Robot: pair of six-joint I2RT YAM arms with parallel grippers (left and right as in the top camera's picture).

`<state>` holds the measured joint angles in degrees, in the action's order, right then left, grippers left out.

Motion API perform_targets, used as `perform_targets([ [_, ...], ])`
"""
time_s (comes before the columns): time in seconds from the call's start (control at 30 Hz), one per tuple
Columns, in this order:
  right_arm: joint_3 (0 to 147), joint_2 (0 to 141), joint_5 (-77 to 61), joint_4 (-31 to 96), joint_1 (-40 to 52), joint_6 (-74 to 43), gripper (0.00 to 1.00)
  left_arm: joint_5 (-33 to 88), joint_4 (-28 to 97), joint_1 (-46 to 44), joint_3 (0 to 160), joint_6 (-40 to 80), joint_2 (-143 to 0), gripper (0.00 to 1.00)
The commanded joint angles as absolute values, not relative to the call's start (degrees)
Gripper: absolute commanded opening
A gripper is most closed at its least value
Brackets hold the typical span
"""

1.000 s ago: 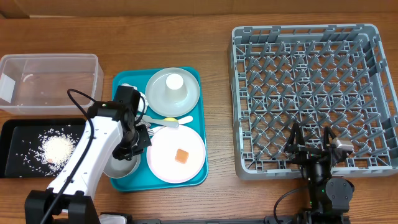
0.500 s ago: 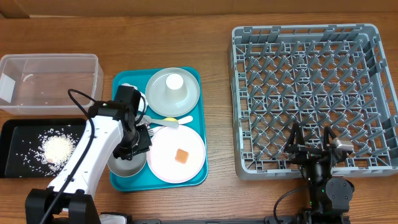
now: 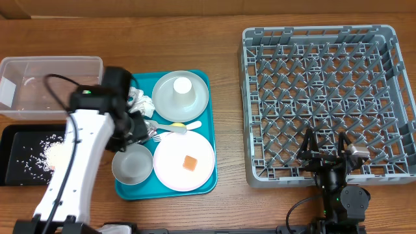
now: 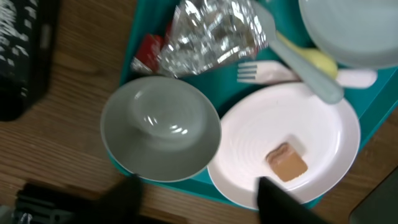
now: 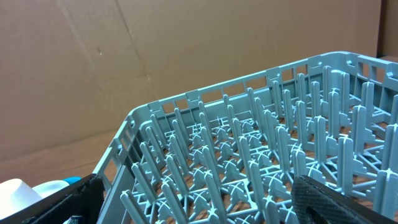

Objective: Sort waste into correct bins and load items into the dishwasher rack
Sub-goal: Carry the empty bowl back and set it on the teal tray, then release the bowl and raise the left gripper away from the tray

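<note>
Rice (image 3: 51, 155) lies in the black tray (image 3: 14, 174). The bowl (image 3: 132, 164) and a plate (image 3: 170, 166) bearing the orange cube (image 3: 190, 162) sit on the teal tray (image 3: 205, 127). Both the left fingers (image 4: 273, 199) and the right fingers (image 5: 329, 199) stand released.

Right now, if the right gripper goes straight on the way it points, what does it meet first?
The rack. The right gripper, jaws open, faces its near corner with nothing between. Depth is unclear: from overhead the fingertips seem to reach its near wall.
</note>
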<state>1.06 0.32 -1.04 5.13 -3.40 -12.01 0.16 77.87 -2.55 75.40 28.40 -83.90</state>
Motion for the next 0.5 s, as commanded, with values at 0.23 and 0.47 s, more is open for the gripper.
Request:
perform_targets([
  [0.23,0.5,0.2,-0.5,4.8,-3.7,-12.4,1.0,-1.0,79.8,10.8,79.2,28.3,-80.6,1.0],
  [0.47,0.5,0.2,-0.5,4.8,-3.7,-12.4,1.0,0.5,79.5,11.2,79.2,28.3,-80.6,1.0],
])
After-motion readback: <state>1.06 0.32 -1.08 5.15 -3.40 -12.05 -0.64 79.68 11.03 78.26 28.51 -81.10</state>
